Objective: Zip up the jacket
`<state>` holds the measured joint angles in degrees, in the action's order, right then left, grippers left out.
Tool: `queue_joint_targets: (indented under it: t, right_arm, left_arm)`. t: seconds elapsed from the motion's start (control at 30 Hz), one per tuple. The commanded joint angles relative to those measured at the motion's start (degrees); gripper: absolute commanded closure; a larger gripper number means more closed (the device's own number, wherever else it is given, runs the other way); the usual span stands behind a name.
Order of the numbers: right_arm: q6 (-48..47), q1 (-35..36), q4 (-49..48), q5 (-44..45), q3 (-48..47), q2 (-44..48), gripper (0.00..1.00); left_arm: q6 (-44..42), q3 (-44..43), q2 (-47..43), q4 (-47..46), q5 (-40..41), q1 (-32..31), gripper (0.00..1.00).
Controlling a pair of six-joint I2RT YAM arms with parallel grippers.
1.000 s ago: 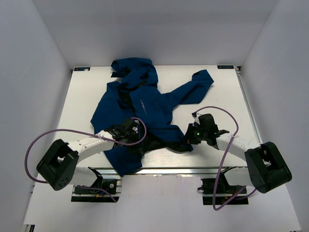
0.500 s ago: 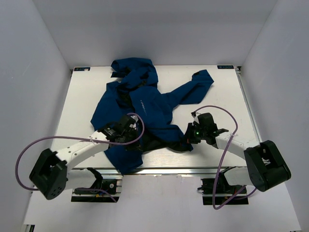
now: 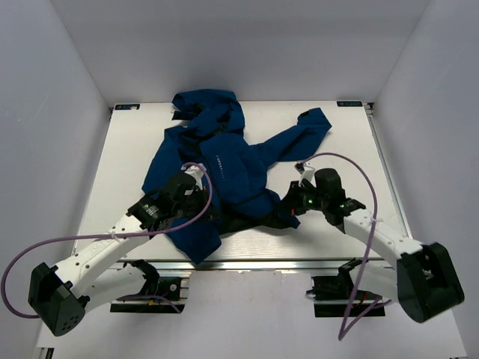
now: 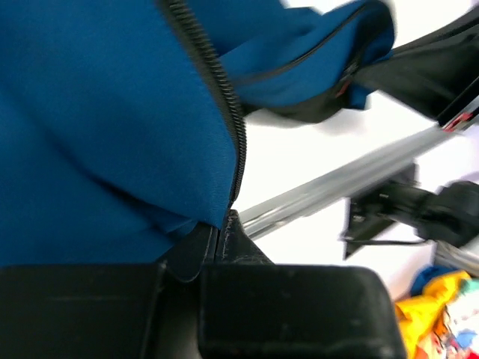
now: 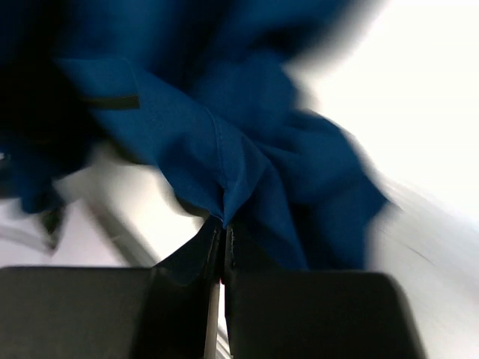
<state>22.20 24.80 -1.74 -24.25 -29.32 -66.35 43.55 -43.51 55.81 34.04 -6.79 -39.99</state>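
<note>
Fabric of the crumpled dark navy-blue hooded jacket (image 3: 224, 161) spreads from the white table's (image 3: 127, 149) far edge to its near edge, where the left gripper (image 4: 222, 228) is clamped on the black zipper edge (image 4: 228, 105) and the right gripper (image 5: 223, 232) on a blue fabric fold, with bare tabletop on both sides.

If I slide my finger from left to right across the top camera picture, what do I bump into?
left arm's base → left claw, pinching the jacket → white lettering → right claw, pinching it too → right arm's base
</note>
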Motion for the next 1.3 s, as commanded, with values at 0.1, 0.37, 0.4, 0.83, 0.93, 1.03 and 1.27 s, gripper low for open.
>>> queue_joint_targets:
  t: [0.1,0.37,0.4,0.83,0.93,1.03,1.27]
  right_arm:
    - [-0.59,6.13,-12.4,-16.0,-5.66,5.35,1.0]
    - [8.3,11.68,-24.54,-21.54,-8.38,-0.01,1.0]
    - [8.56,11.76,-24.8,-22.24,-8.65,-0.88,1.0]
    - [10.5,13.79,-31.04,-28.31,-8.47,-4.23,1.0]
    - [10.85,13.79,-31.57,-28.48,-8.3,-4.58,1.0]
    - [11.03,13.87,-31.66,-28.48,-8.12,-4.93,1.0]
    - [12.08,13.88,-33.86,-28.84,-7.33,-5.02,1.0]
  left_arm:
    - [-3.73,0.18,-0.79,-17.86,-9.2,-0.18,1.0]
    - [-4.61,3.6,-5.36,-26.92,-13.6,-0.18,1.0]
    - [-4.88,4.04,-5.97,-27.1,-12.82,-0.18,1.0]
    - [-7.34,9.05,-8.7,-31.4,-19.66,-0.09,1.0]
    - [-6.81,9.23,-8.88,-31.67,-19.32,-0.18,1.0]
    - [-6.11,9.75,-9.4,-32.63,-19.58,-0.18,1.0]
    - [-4.62,10.98,-10.37,-33.69,-19.14,-0.18,1.0]
